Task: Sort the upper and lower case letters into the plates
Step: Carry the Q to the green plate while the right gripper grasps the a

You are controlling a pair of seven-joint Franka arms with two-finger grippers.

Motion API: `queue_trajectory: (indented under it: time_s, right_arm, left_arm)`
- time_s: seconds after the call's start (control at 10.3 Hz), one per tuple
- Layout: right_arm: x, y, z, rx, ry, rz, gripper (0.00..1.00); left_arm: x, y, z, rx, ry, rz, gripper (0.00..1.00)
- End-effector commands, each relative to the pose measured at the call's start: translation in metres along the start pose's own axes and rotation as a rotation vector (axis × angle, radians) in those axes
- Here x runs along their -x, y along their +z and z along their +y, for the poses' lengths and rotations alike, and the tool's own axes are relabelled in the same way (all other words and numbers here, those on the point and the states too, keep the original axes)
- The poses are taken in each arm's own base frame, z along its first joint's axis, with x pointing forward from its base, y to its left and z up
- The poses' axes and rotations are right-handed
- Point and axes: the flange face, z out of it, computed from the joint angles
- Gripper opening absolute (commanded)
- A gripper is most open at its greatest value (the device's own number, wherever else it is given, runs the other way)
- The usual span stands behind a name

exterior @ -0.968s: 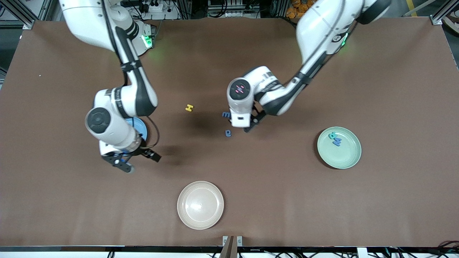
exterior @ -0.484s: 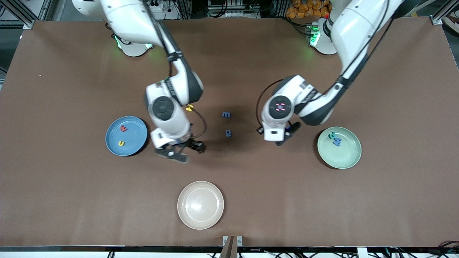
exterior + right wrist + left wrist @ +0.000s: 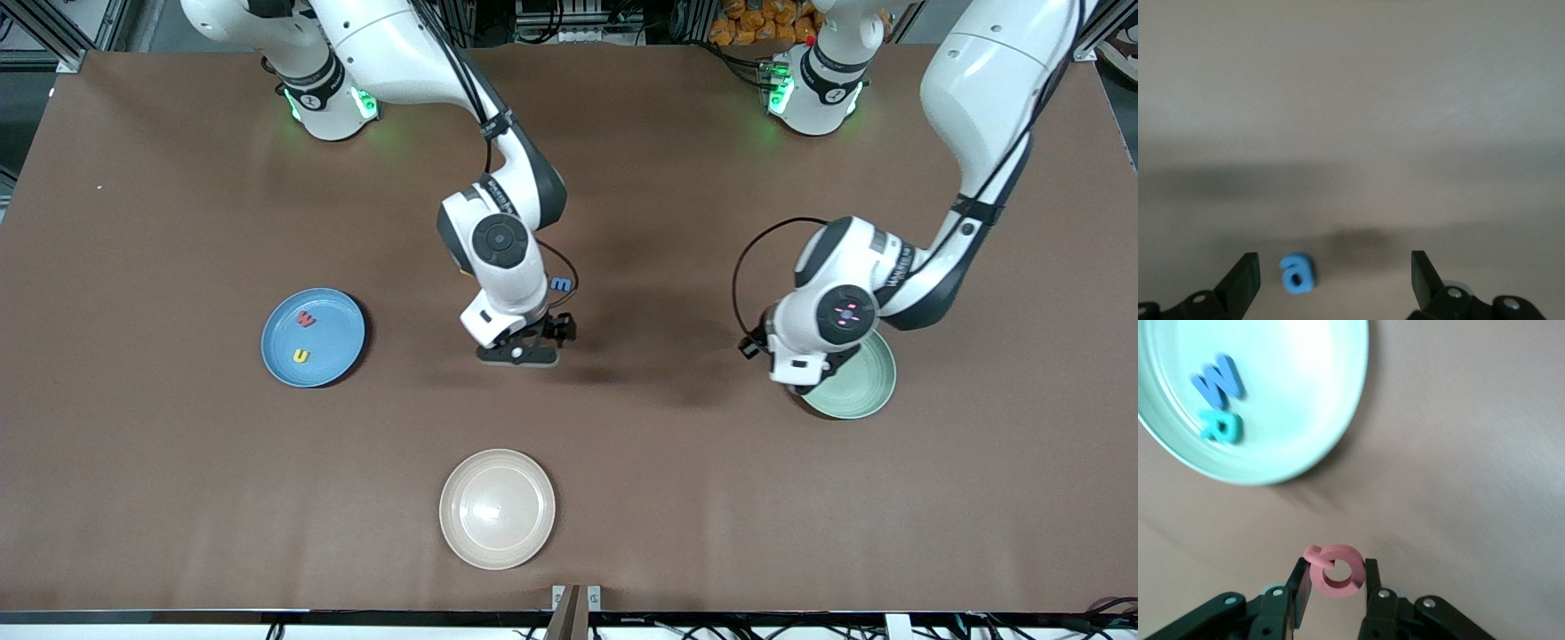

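My left gripper [image 3: 1336, 568] is shut on a small pink ring-shaped letter [image 3: 1338, 579] and holds it above the table, just beside the mint green plate [image 3: 1298, 380]. That plate holds a blue W [image 3: 1218, 381] and a teal letter [image 3: 1223, 427]. In the front view my left gripper [image 3: 803, 380] covers part of the plate [image 3: 858, 391]. My right gripper [image 3: 1333, 263] is open low over a blue "a" [image 3: 1298, 272] at mid-table, seen in the right wrist view [image 3: 520, 354]. A blue "m" [image 3: 561, 284] lies beside it. The blue plate [image 3: 333, 311] holds a red letter [image 3: 306, 318] and a yellow letter [image 3: 301, 356].
A cream-beige round plate [image 3: 497, 508] sits near the table's front edge, nearer to the camera than my right gripper. The brown table [image 3: 178, 462] stretches wide on both ends.
My right arm swung from the blue plate to mid-table, over the blue "a". My left arm moved from mid-table to the mint green plate's edge, and now hides part of it.
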Motion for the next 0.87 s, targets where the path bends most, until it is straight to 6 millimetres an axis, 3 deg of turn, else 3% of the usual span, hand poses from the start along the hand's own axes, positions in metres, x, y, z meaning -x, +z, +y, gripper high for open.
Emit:
queue_trajectory:
  time_s: [0.0,0.1,0.39,0.58,0.77]
  right_arm:
    - [0.024,0.027,-0.024,0.023,-0.121,0.0,1.0]
    - [0.029,0.035,-0.027,0.032,-0.131,-0.008,1.0]
    - [0.039,0.061,-0.033,0.035,-0.139,0.009,1.0]
    - [0.04,0.073,-0.031,0.041,-0.127,0.002,1.0]
    - [0.039,0.075,-0.03,0.043,-0.117,0.0,1.0]
  left_arm:
    - [-0.024,-0.004,-0.03,-0.037,0.024,0.069,0.0]
    - [-0.033,0.004,-0.036,-0.059,0.049,0.088,0.0]
    - [-0.089,0.008,-0.085,-0.063,0.114,0.074,0.0]
    - [-0.115,0.023,-0.108,-0.093,0.149,0.09,0.0]
    - [-0.125,0.032,-0.112,-0.094,0.151,0.098,0.0]
